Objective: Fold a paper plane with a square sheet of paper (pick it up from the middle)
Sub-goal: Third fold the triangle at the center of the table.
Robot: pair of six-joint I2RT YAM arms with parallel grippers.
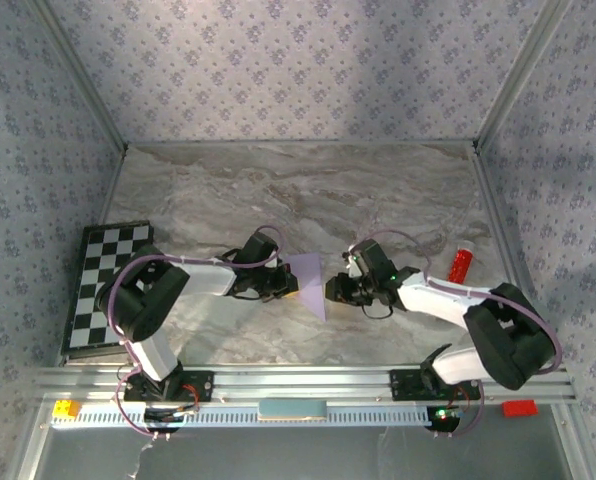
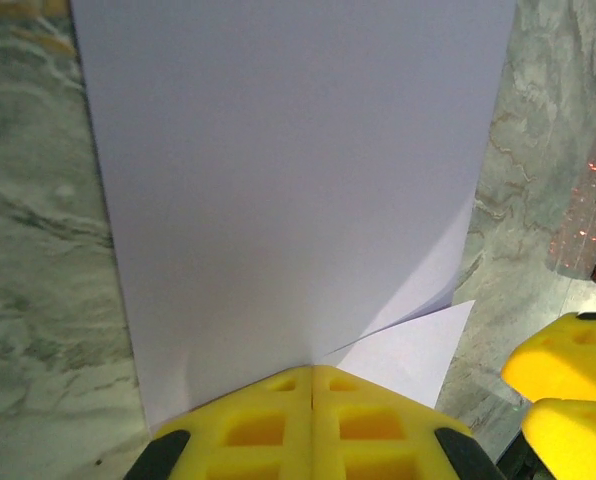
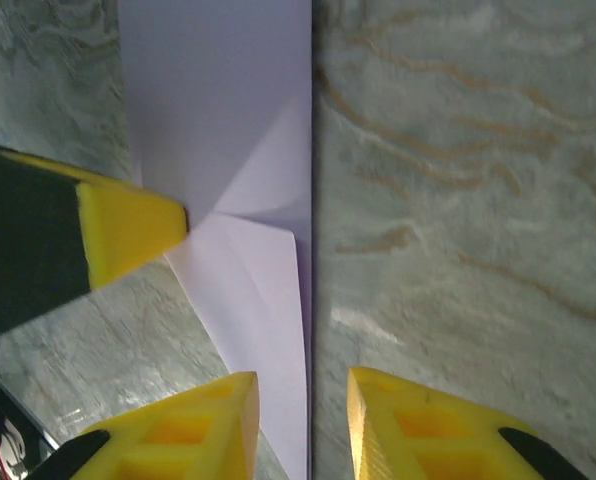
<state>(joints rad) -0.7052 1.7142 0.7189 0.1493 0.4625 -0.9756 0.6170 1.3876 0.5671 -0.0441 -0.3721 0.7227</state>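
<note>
The square sheet of paper (image 1: 311,280), pale lilac, is folded along its centre with a corner flap turned in, which gives it the pointed outline of a part-made paper plane. My left gripper (image 1: 283,285) is shut on its folded edge, and the sheet (image 2: 298,180) lies on the table at the closed yellow jaws of that gripper (image 2: 312,375). My right gripper (image 1: 333,290) is at the paper's pointed near end. Its jaws stand apart in the right wrist view (image 3: 303,400), with the paper's narrow tip (image 3: 278,330) lying in the gap, not pinched. A left fingertip (image 3: 128,225) touches the fold there.
A black-and-white chequered board (image 1: 108,285) lies at the table's left edge. A red glittery cylinder (image 1: 461,265) stands beyond the right arm. Patterned walls close in the marble table (image 1: 308,190) on three sides. Small bricks (image 1: 66,408) sit on the front rail.
</note>
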